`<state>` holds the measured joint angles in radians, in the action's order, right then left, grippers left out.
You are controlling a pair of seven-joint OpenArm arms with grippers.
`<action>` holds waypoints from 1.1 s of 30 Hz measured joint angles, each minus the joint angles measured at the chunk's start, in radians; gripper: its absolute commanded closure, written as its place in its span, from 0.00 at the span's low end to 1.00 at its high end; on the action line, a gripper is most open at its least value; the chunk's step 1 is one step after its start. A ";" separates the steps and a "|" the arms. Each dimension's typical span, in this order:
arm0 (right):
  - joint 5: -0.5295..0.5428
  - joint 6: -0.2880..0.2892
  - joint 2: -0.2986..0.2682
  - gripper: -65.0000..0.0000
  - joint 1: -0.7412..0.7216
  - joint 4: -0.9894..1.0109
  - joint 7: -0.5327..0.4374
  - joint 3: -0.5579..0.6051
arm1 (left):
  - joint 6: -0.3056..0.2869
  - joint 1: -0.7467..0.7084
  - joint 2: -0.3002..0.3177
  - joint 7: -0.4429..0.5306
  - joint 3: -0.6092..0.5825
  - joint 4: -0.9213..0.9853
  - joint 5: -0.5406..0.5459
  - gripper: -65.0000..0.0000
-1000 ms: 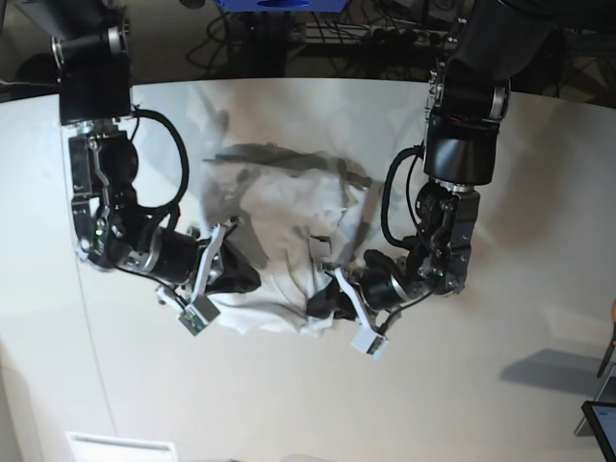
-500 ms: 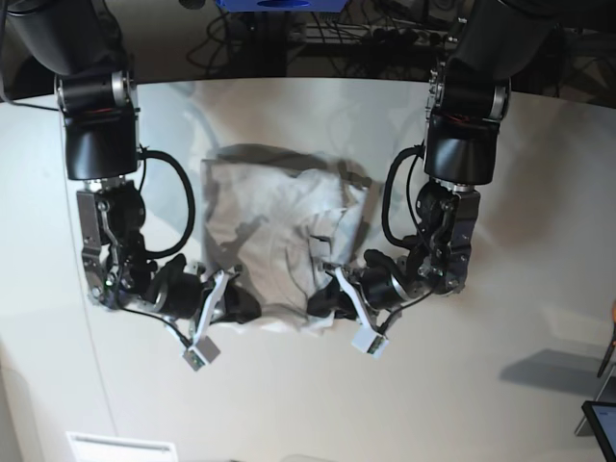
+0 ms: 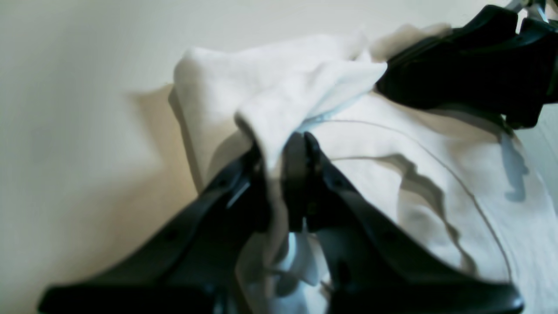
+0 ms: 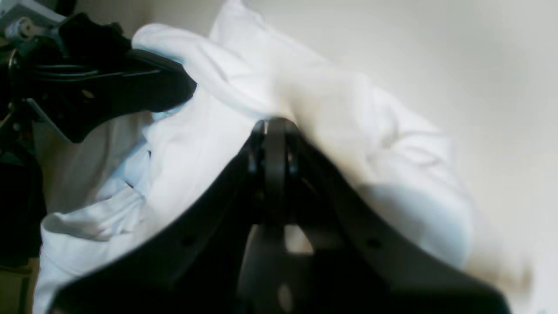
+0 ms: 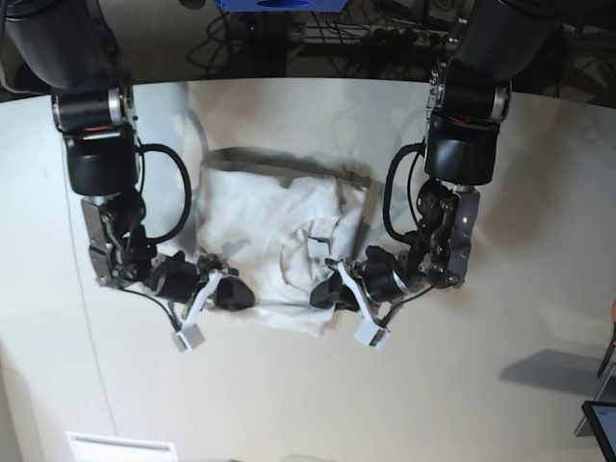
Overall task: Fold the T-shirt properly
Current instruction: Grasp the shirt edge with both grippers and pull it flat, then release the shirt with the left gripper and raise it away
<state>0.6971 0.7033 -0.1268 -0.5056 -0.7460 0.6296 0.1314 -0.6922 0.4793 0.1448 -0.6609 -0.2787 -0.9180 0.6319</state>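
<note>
Mid-fold at lower centre: left gripper (image 3: 283, 152) and right gripper (image 4: 272, 131) clamped on T-shirt (image 5: 274, 226) edge; next, probably laying it flat evenly.

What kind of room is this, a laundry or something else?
Probably a robotics lab, not a laundry: two black robot arms work a white T-shirt on a bare tabletop, with tangled cables behind it.
</note>
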 measured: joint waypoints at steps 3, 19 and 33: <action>-0.003 -0.002 0.000 1.00 0.000 -0.032 0.031 0.000 | -0.008 0.000 0.024 0.001 -0.002 -0.001 0.001 0.89; 0.049 -0.015 -0.005 1.00 0.241 -0.559 0.320 -0.079 | 0.006 -0.039 0.080 -0.009 0.111 -0.134 -0.007 0.89; 0.082 -0.014 0.045 1.00 0.229 -0.566 0.328 -0.071 | 0.006 -0.039 0.097 -0.007 0.097 -0.134 -0.004 0.71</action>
<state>0.7788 0.6888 -0.0814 -0.2764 -1.3121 0.9577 0.0608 -0.6865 0.4404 0.2420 -0.6682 -0.1822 -1.0515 0.6277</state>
